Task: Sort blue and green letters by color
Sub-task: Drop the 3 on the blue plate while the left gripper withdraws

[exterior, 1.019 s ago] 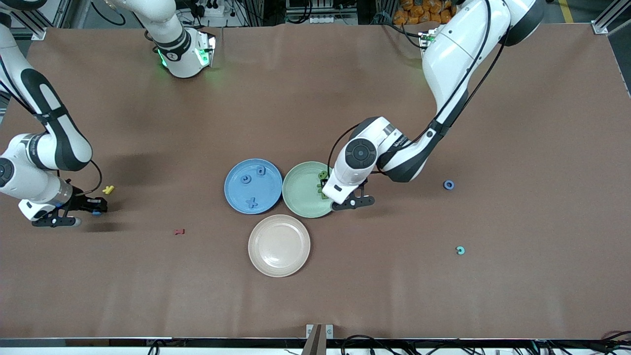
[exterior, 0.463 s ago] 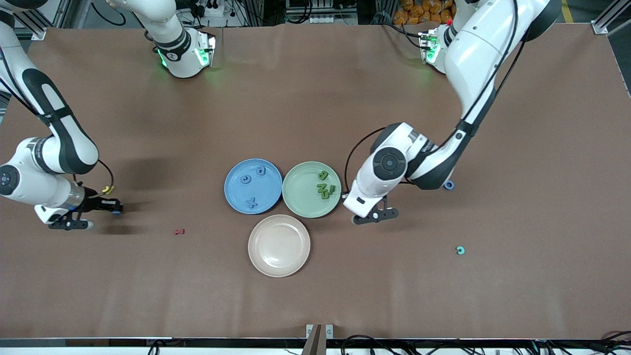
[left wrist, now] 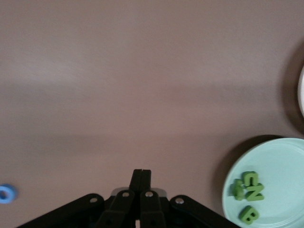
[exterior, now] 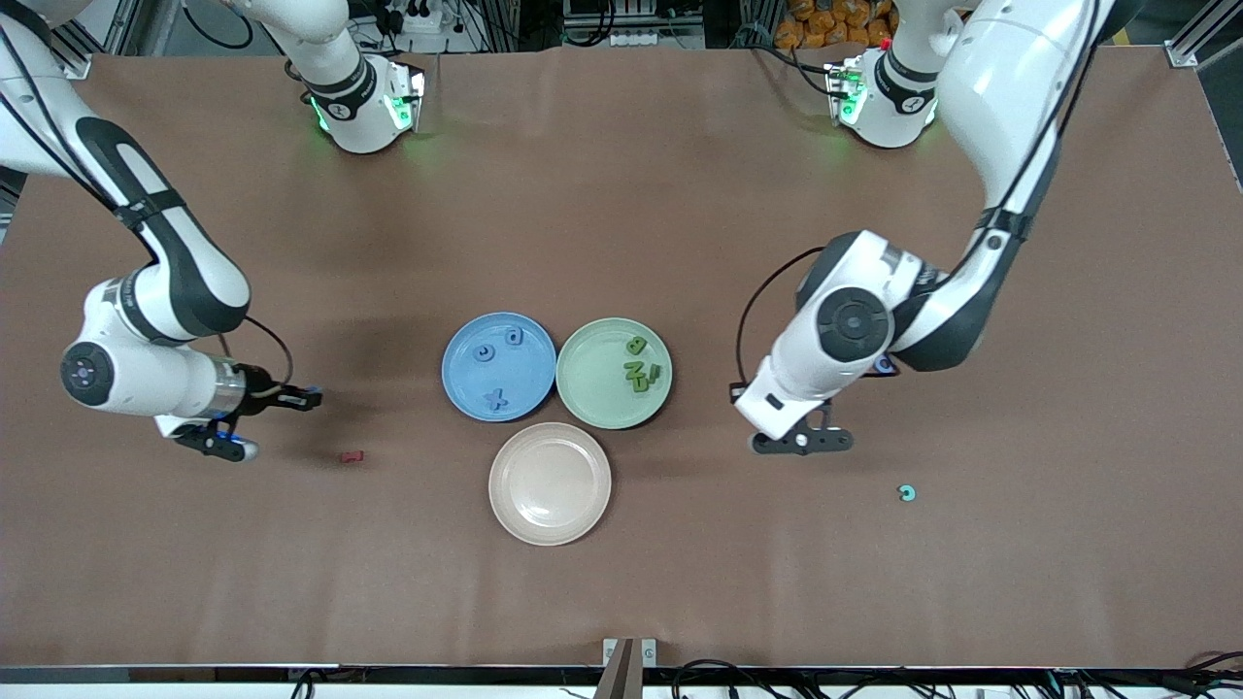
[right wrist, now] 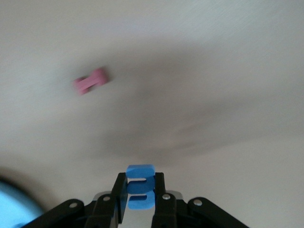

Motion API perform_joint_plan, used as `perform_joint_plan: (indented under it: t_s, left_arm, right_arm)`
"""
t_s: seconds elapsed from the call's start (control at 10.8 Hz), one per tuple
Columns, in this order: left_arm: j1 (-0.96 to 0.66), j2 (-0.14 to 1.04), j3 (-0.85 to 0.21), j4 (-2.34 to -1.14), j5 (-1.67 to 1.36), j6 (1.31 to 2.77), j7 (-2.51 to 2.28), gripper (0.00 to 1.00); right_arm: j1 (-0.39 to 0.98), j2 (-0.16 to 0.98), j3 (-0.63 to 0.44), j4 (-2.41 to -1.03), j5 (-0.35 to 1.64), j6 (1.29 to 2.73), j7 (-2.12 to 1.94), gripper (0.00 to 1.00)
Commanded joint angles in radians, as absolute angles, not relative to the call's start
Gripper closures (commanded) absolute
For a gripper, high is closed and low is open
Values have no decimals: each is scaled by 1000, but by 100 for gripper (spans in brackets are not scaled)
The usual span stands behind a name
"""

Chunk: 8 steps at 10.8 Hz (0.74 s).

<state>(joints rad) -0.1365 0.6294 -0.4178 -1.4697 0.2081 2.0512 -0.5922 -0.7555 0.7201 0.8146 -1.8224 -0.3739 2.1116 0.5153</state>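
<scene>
Right wrist view shows the right gripper (right wrist: 140, 190) squeezing a blue letter (right wrist: 140, 192) between its two fingers. The letter is chunky, with flat sides and a notch in it. In the front view, that gripper (exterior: 291, 398) is up over bare table, toward the right arm's end, near a small dark red letter (exterior: 352, 455).

I think the job now is to carry this letter to the blue plate (exterior: 464, 383). To do it well, the arm should stay high, stop over the middle of the plate, come down low, and only then let go, so the letter does not bounce out. Three blue letters (exterior: 496, 397) already lie there, so a bare spot is best.

The green plate (exterior: 583, 388) holds the green letters (exterior: 637, 374), all thick and blocky. Both plates look smooth and round, with raised rims.

The left gripper (exterior: 804, 442) is shut tight on nothing, over the brown table (exterior: 621, 582). A blue ring-shaped letter (left wrist: 6, 194) lies near it.
</scene>
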Motion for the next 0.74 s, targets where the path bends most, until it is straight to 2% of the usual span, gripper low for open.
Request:
perform_joint_plan:
  t_s: [0.0,0.65]
  left_arm:
    - [-66,514,-425,-1491,134,1968,-479,100]
    - [61,250,-417,-1483,133,1711,-233,100]
  right_arm:
    - [-707,727,896,-1813,-255,2057,717,100]
    - [-540,729,911,-1813,-16,2075,887,100]
